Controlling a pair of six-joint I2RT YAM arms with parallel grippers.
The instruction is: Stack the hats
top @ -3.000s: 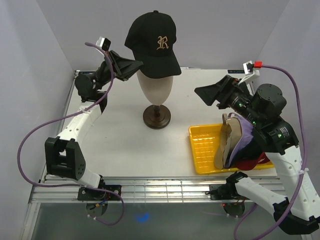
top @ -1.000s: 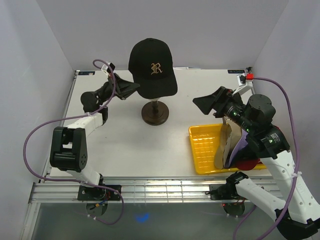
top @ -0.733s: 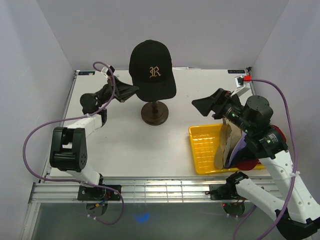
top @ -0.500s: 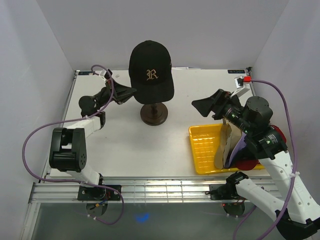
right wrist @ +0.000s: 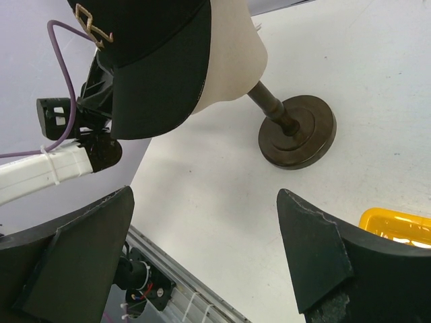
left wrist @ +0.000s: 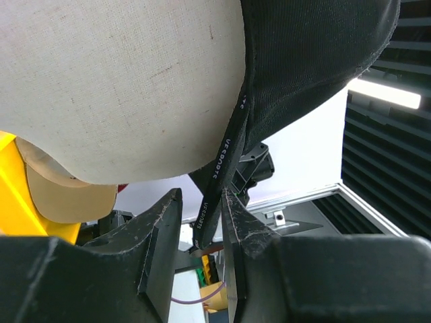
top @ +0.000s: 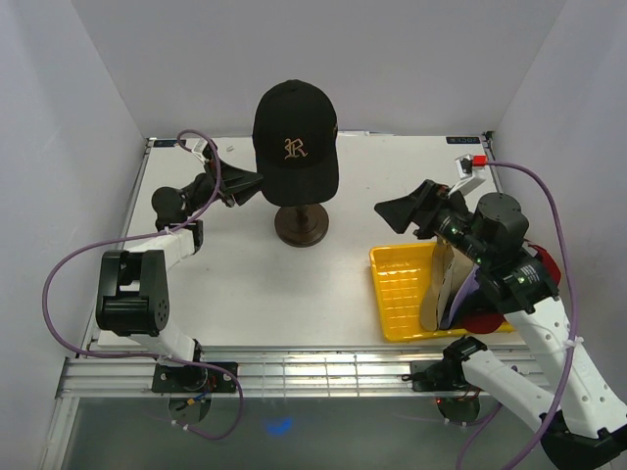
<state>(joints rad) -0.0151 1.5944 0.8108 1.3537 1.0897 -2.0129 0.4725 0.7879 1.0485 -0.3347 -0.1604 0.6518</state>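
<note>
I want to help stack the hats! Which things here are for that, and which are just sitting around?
For the job: black cap with gold R; tan cap; lavender cap; red cap.
Just there: mannequin head; yellow tray.

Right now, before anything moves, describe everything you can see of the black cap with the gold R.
The black cap looks like woven fabric, with a gold embroidered R on its front, facing the arms. It sits on the beige mannequin head, covering its top. A band with small white lettering at its lower edge hangs between the left gripper's parted fingers, seemingly not clamped.
</note>
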